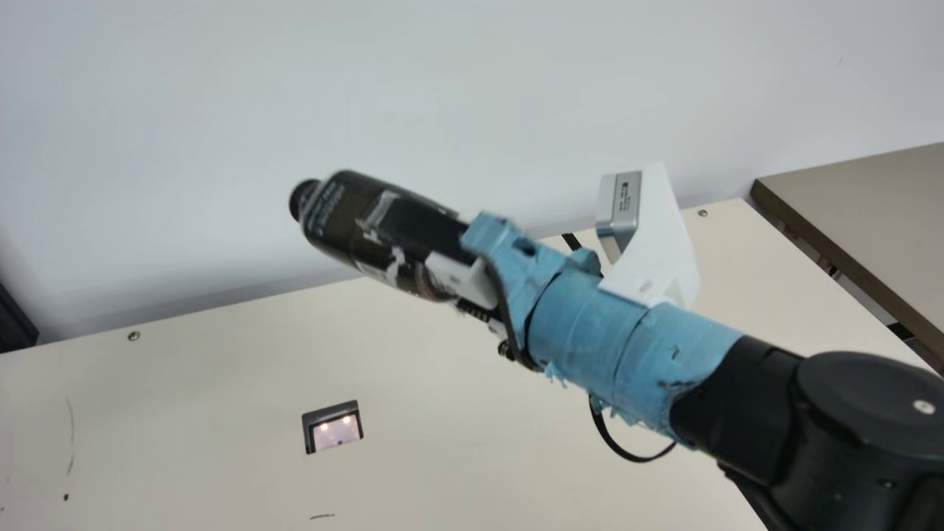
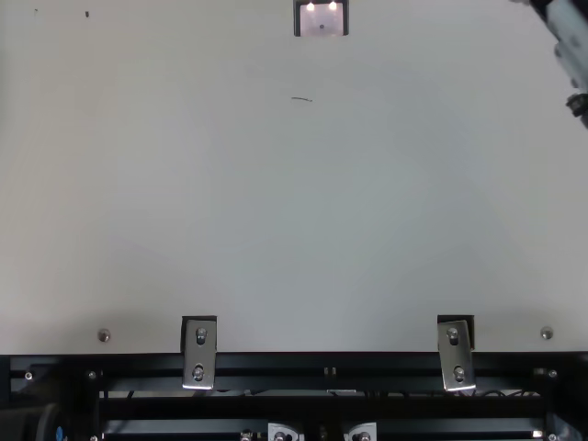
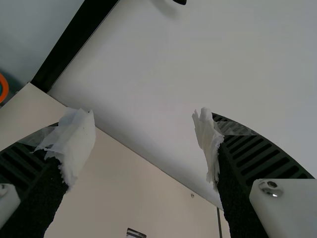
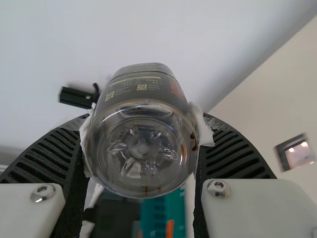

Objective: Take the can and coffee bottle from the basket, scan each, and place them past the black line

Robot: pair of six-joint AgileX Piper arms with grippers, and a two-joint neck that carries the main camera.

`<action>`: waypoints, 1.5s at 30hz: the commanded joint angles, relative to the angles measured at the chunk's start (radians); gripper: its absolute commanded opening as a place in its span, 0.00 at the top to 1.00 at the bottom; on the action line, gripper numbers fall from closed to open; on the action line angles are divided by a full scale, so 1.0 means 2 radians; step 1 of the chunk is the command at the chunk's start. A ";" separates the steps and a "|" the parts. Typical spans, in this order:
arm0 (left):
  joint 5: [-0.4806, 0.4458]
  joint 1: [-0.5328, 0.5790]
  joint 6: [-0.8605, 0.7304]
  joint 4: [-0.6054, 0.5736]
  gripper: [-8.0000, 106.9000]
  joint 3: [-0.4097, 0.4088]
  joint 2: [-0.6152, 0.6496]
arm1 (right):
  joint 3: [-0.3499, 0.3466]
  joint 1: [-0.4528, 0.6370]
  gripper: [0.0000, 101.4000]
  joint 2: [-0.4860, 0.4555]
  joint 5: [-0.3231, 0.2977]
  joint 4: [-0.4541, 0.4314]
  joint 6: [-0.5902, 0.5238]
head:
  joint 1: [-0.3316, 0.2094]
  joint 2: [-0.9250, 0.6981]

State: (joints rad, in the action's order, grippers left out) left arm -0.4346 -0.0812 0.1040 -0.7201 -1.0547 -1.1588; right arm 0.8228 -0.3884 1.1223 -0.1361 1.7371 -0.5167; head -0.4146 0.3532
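- Right gripper (image 1: 450,252): closed on the coffee bottle (image 1: 387,234), one finger on each side, held apart only by the bottle's width.
- Bottle: up off the table (image 1: 221,383), tilted, cap (image 1: 302,199) away from the gripper. Not on the scanner window (image 1: 335,434); well apart from it.
- Grip: toward the base end, whitish padding on the fingertips (image 4: 205,131) touching the bottle's sides.
- Left gripper (image 3: 146,141): wide open, nothing between the fingers, touching nothing. Ribbed black fingers (image 3: 265,153), torn white padding at the tips.
- Main view has the whole side of the bottle: dark label, black cap, against the pale wall (image 1: 442,96). Also the right arm's blue wrap (image 1: 590,324) and white camera bracket (image 1: 660,243).
- Right wrist view adds the base: clear, ridged, brown drops inside near one side, small printed squares on the label. Teal and orange stuff (image 4: 163,218) blurred beyond; can't tell what.
- Left wrist view: pale wall, table edge, part of an orange ring (image 3: 4,88) at the border. Dark rounded tip (image 3: 180,2) at another border, possibly the bottle cap.
- Top view: two metal brackets (image 2: 198,354) on the black frame (image 2: 322,363), scanner window lit by two small lights.
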 commanded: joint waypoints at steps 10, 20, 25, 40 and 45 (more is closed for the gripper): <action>0.000 0.000 0.000 0.000 0.15 0.000 0.000 | 0.001 0.003 1.00 -0.002 -0.017 -0.007 0.102 | -0.009 0.003; 0.000 0.000 0.000 0.000 0.15 0.000 0.000 | 0.017 -0.020 1.00 -0.016 -0.004 0.004 0.096 | -0.009 0.003; 0.000 0.000 0.000 0.000 0.15 0.000 0.000 | 0.020 -0.041 1.00 -0.020 -0.029 0.004 0.086 | -0.009 0.003; 0.000 0.000 0.000 0.000 0.15 0.000 0.000 | 0.038 -0.123 1.00 -0.053 0.163 -0.010 0.066 | -0.009 0.003; 0.000 0.000 0.000 0.000 0.15 0.000 0.000 | 0.036 -0.200 1.00 -0.032 0.285 -0.111 0.163 | -0.009 0.003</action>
State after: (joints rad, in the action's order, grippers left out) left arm -0.4346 -0.0812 0.1040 -0.7201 -1.0547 -1.1588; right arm 0.9029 -0.7053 1.0393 0.2556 1.6421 -0.3190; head -0.4146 0.3532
